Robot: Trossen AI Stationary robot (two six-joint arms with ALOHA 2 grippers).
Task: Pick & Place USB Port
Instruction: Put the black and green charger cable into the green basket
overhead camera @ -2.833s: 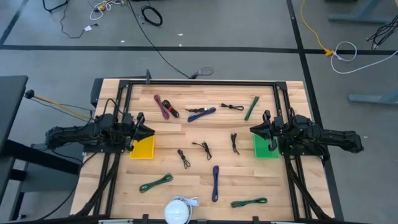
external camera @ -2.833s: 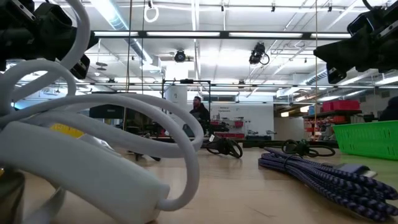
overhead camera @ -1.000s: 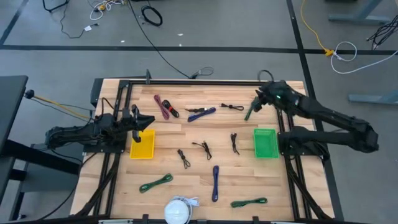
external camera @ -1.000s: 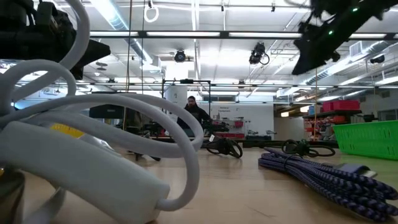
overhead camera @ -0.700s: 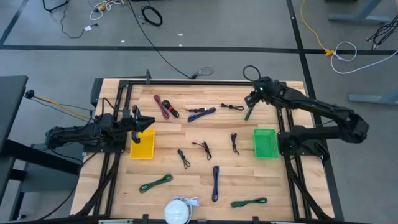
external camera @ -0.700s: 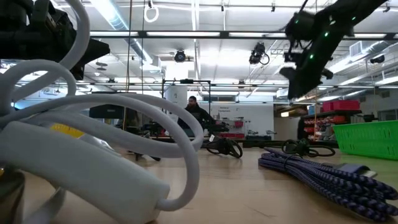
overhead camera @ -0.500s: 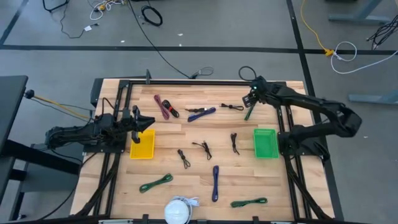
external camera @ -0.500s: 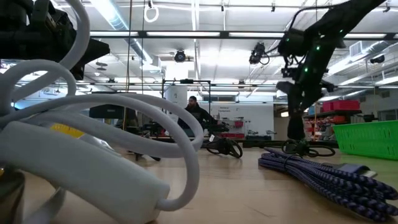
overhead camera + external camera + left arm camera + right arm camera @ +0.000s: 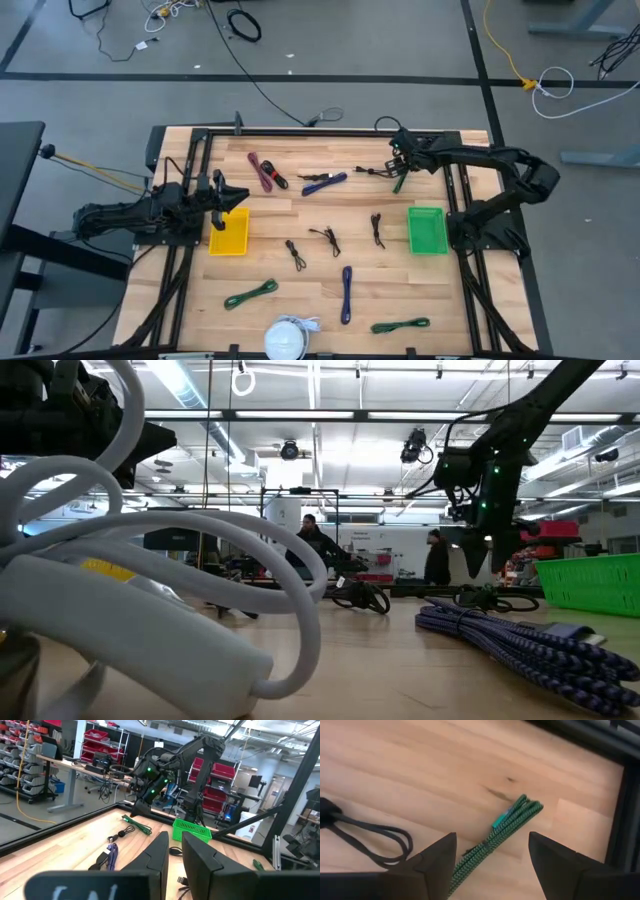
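The right gripper (image 9: 399,170) hangs with its fingers (image 9: 437,857) spread wide and nothing between them, directly over the green braided cable (image 9: 506,827) at the table's far right corner; the bundle lies flat in the gap between the fingertips, untouched; a thin black cable (image 9: 367,827) loops just beside it; the green bin (image 9: 427,229) sits nearer the arm's base; the left gripper (image 9: 232,199), nearly closed on nothing, waits over the yellow bin (image 9: 229,239), well apart
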